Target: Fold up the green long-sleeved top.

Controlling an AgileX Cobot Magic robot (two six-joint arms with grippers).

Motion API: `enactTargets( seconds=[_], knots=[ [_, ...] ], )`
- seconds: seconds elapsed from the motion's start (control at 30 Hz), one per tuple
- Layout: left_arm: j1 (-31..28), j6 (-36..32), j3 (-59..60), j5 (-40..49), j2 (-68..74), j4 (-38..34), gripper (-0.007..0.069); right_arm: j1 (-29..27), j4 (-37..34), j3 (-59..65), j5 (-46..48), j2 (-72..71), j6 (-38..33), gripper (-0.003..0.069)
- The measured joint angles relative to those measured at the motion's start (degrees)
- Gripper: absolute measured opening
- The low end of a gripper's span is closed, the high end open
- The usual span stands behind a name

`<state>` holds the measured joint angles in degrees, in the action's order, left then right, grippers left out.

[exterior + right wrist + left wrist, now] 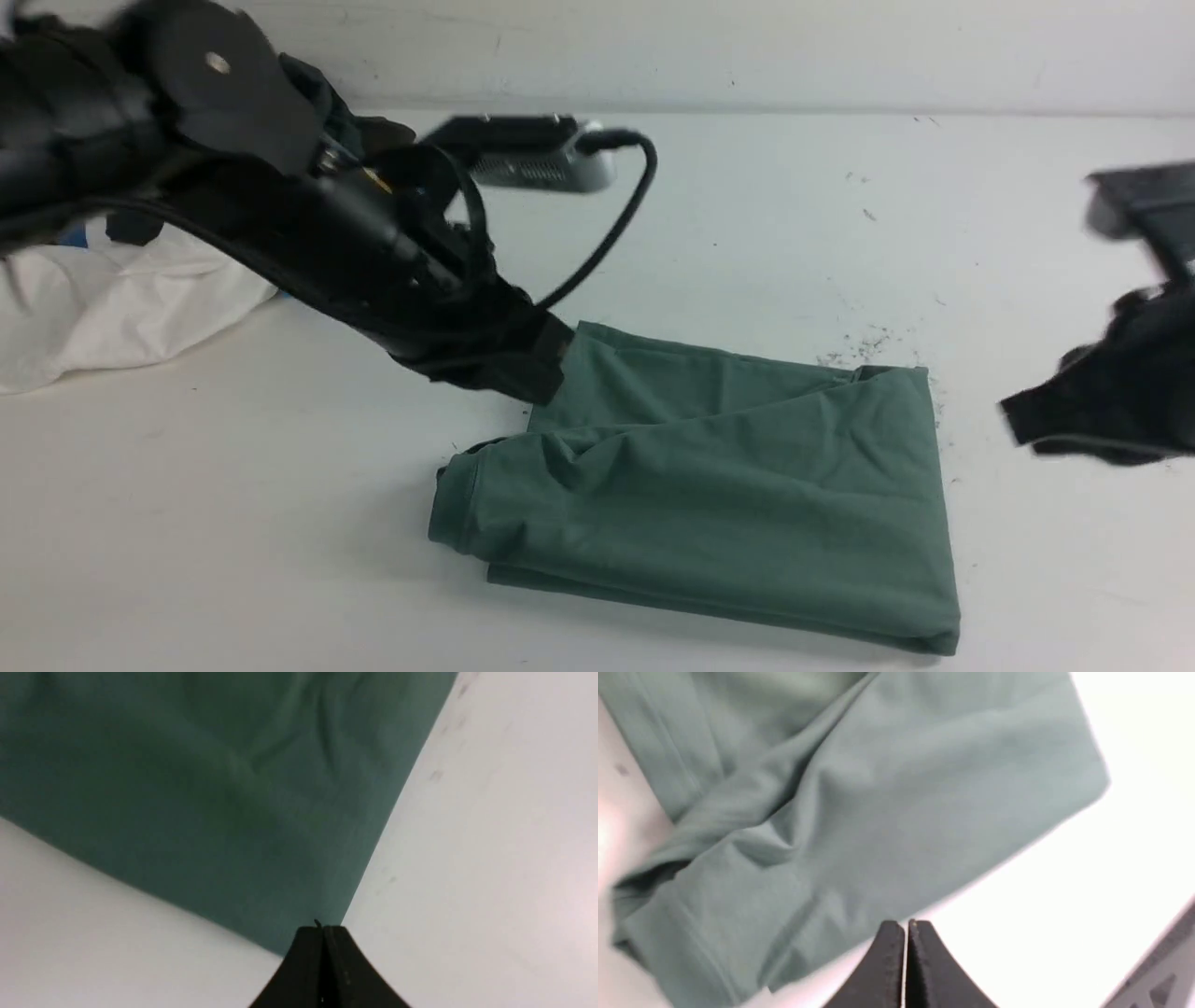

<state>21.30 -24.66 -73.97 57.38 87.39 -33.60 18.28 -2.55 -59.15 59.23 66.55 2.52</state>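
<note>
Folded green top on table | left pincer pressed together; right pincer likewise, both empty

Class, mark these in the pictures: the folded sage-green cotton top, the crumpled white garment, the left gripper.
folded sage-green cotton top (728,485), front view, middle of upper layer.
crumpled white garment (112,308), front view, centre.
left gripper (906,926), left wrist view, closed fingertips.

Sage-green long-sleeved top, folded into a wrinkled rectangular bundle, lying flat on the white counter, mid-right
</note>
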Motion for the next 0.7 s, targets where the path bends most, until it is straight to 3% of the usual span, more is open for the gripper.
enactTargets(
  seconds=[0.3, 0.47, 0.7],
  knots=[
    [0.0, 0.1, 11.7, -1.7, -26.4, 0.5, -0.0004, 0.0, 5.3, 6.9, -18.4, -35.8, 1.4, -0.0014],
    [0.0, 1.3, 24.0, -8.5, -43.0, 0.7, -0.0004, 0.0, 8.1, 22.5, -39.1, -58.4, 1.7, -0.0014],
    [0.0, 4.5, 35.5, -17.8, -54.7, 0.7, -0.0004, 0.0, 8.3, 32.7, -43.7, -66.9, 2.1, -0.0014]
  ],
)
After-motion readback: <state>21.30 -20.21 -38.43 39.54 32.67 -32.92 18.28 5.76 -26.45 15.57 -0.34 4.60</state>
